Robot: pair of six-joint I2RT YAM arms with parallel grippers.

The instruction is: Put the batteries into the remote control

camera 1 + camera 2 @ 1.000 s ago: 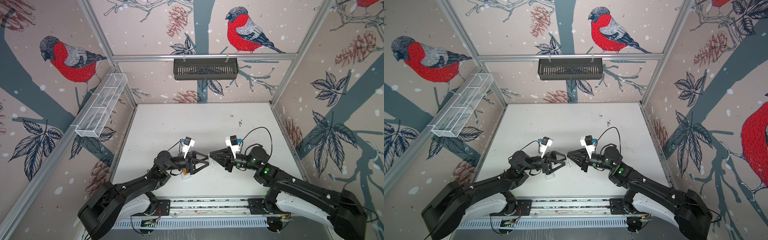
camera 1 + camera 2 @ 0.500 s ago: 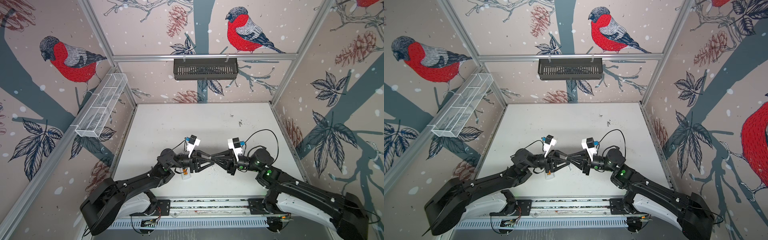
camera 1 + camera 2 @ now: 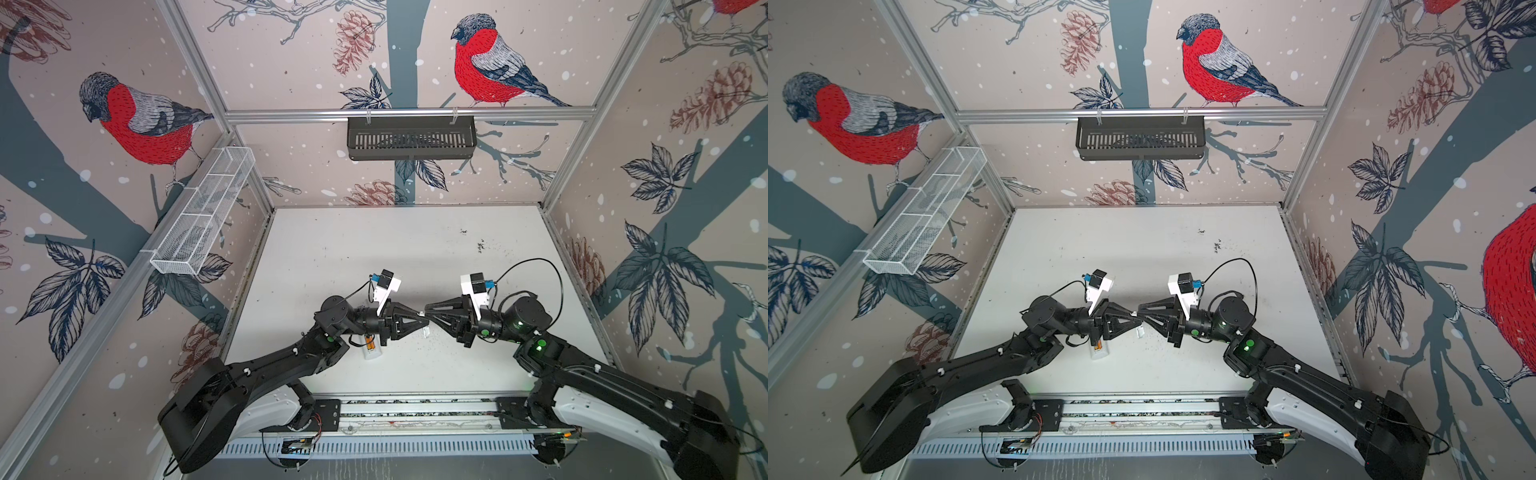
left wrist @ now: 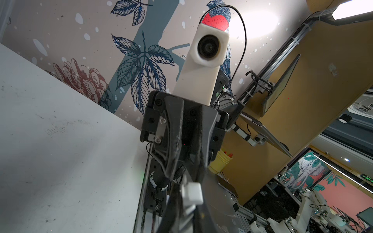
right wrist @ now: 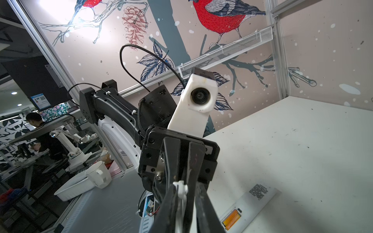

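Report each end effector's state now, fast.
Left end effector: closed on the small white piece pinched between both tips.
Right end effector: slightly open, letting go of the same small white piece.

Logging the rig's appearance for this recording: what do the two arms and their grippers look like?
The left arm and right arm are black and jointed, with white shells near the base. The left gripper and right gripper have black, tapering, triangular fingers. Each wrist carries a white camera mount and a thin black cable. Small green lights glow at joints.
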